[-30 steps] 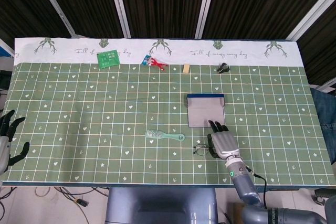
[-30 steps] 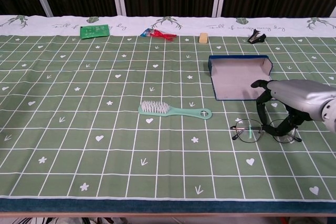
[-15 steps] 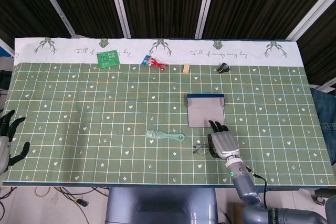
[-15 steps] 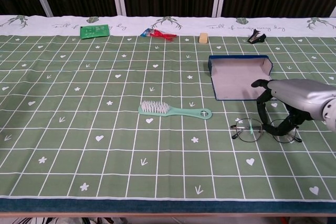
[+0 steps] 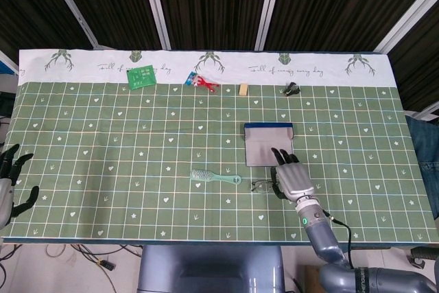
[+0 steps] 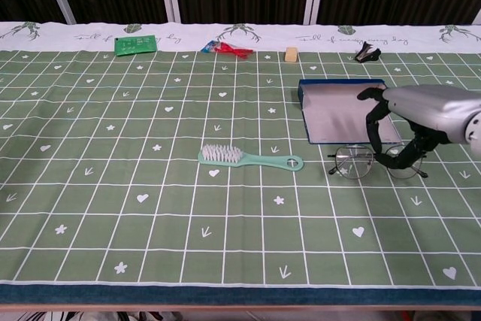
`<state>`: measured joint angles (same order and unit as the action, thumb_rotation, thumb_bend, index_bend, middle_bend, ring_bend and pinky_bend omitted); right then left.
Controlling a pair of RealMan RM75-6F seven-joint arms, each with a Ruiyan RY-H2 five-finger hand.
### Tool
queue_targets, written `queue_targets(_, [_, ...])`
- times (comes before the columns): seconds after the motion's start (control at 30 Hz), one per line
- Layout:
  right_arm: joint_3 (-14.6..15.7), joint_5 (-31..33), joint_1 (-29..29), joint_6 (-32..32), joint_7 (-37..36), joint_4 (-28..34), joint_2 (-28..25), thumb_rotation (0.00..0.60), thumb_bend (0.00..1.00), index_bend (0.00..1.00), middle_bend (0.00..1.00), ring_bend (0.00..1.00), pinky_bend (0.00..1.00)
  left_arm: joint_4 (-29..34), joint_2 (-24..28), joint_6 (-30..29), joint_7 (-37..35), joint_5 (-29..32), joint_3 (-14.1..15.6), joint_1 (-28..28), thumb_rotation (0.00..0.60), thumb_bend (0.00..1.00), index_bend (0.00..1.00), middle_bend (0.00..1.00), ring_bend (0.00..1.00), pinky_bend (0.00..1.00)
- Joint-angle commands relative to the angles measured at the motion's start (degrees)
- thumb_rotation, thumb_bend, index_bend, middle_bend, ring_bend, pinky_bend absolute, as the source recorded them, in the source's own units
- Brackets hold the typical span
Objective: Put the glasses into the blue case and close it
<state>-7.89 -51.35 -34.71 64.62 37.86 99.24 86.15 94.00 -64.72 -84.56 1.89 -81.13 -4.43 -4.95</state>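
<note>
In the head view we are seeing our right robot hand (image 5: 293,180) at the lower right of centre, fingers curling over the glasses (image 5: 262,185), which are showing just left of it; the blue case (image 5: 269,144) is lying open directly above, so we are keeping the glasses close beneath its near edge, probably for a short carry inward. Our left robot hand (image 5: 12,182) is waiting at the lower left edge, fingers spread and holding nothing, well apart from the work. In the chest view the right robot hand (image 6: 412,129) is sitting at the right, fingers pinching the glasses (image 6: 373,162) near the bridge and right lens; whether they are lifted off the surface (image 6: 150,208) we cannot tell. The case (image 6: 344,109) is lying open, flat and empty just behind them. A toothbrush-like green brush (image 6: 250,158) is lying mid-frame, clear of the path.
</note>
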Motion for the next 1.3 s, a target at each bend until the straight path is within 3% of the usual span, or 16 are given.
queue_targets(0.03, [-1.5,0.5,-1.0,-0.4,-0.1,0.6,-0.9,0.600,0.49,0.62,0.00,0.06,0.15,0.0,0.0,0.0,0.0,0.0,0.0,0.0,0.600,0.38,0.15,0.00,0.00,0.00])
queue_targets(0.3, [-6.2,5.5,-5.8,-5.2,-0.5,-1.0,-3.6,0.600,0.49,0.62,0.00,0.06,0.15,0.0,0.0,0.0,0.1,0.1,0.0,0.0,0.600,0.38,0.15,0.00,0.00,0.00])
queue_targets(0.43, [-8.1,10.4,-9.4,-7.6,0.9,-4.7,-2.8,0.600,0.49,0.62,0.00,0.05,0.15,-0.1,-0.1,0.1,0.0,0.1,-0.1,0.0,0.600,0.38,0.15,0.00,0.00,0.00])
queue_targets(0.83, [-8.8,18.7,-16.2,-13.3,1.0,-17.1,1.8,0.600,0.49,0.62,0.00,0.05,0.15,-0.4,-0.1,-0.2,-0.4,0.0,-0.2,0.0,0.600,0.38,0.15,0.00,0.00,0.00])
queue_targets(1.3, [-7.5,19.9,-19.5,-18.5,-2.7,-29.2,6.2,0.600,0.49,0.62,0.00,0.05,0.15,-0.3,-0.1,-0.2,0.0,0.3,-0.2,0.0,0.600,0.38,0.15,0.00,0.00,0.00])
